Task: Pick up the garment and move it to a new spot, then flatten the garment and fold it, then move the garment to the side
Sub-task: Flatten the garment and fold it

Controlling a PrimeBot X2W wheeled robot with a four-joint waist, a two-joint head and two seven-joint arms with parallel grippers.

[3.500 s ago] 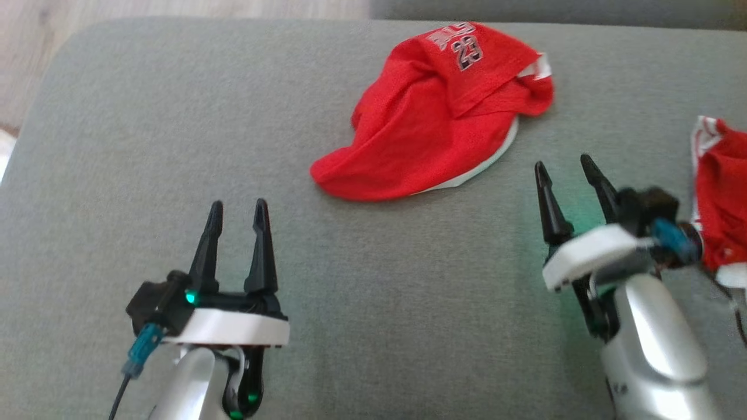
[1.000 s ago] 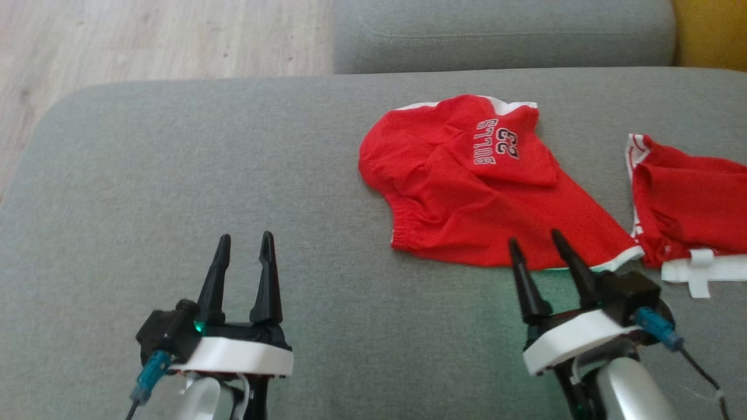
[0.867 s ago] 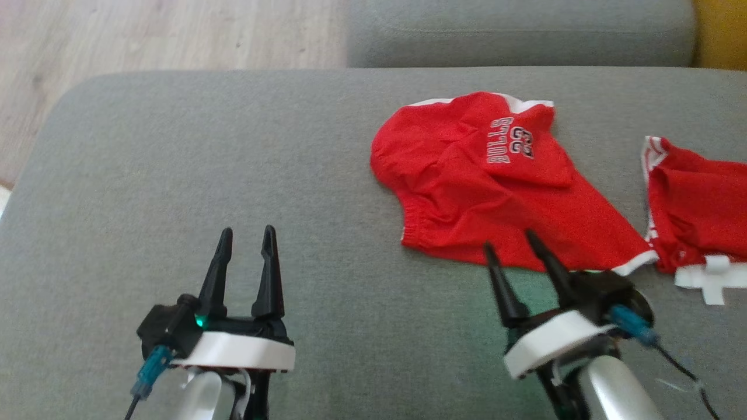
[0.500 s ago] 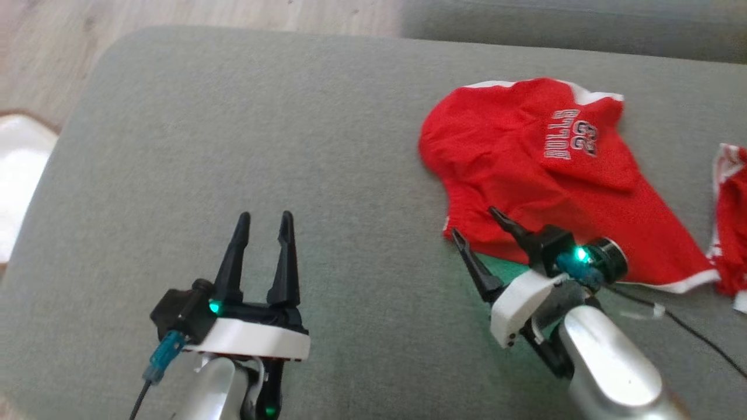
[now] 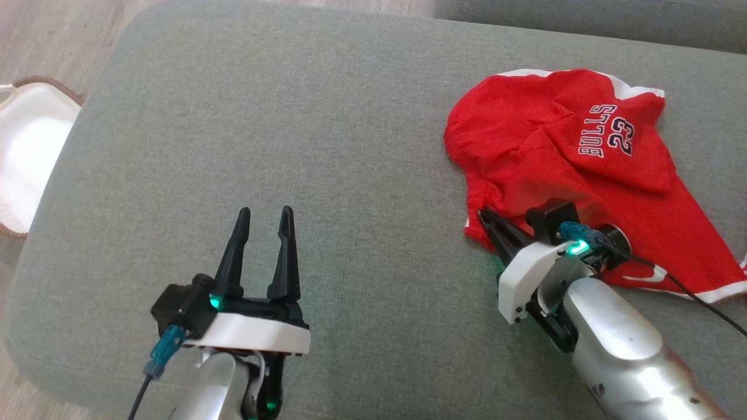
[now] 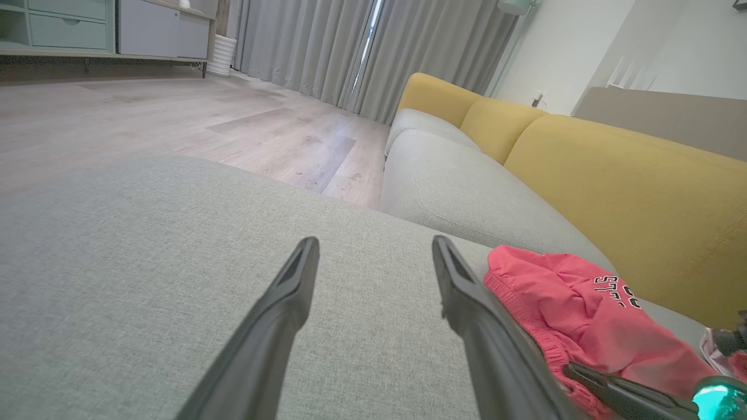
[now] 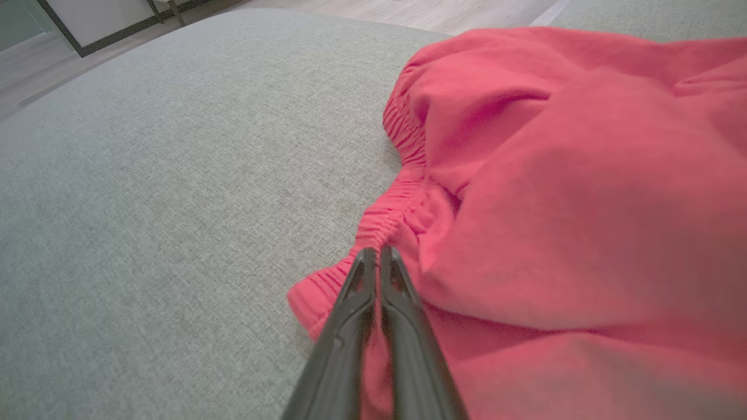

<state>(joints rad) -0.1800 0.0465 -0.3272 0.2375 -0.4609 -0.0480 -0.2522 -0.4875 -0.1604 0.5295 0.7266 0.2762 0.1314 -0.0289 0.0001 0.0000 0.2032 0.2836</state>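
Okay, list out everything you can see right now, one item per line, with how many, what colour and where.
garment: one, red with white trim and "BULLS 23" lettering, crumpled on the right side of the cushion
cushion: one, grey, under the garment and both arms
sofa back: one, yellow, behind the grey seats
floor: wood, pale, beyond the cushion
curtains: grey, at the far wall
cabinet: one, pale green and white, far left of the room
pale item with brown rim: one, on the floor left of the cushion
left end effector: one, dark fingers, open, above bare cushion
right end effector: one, dark fingers, closed on the garment's elastic edge
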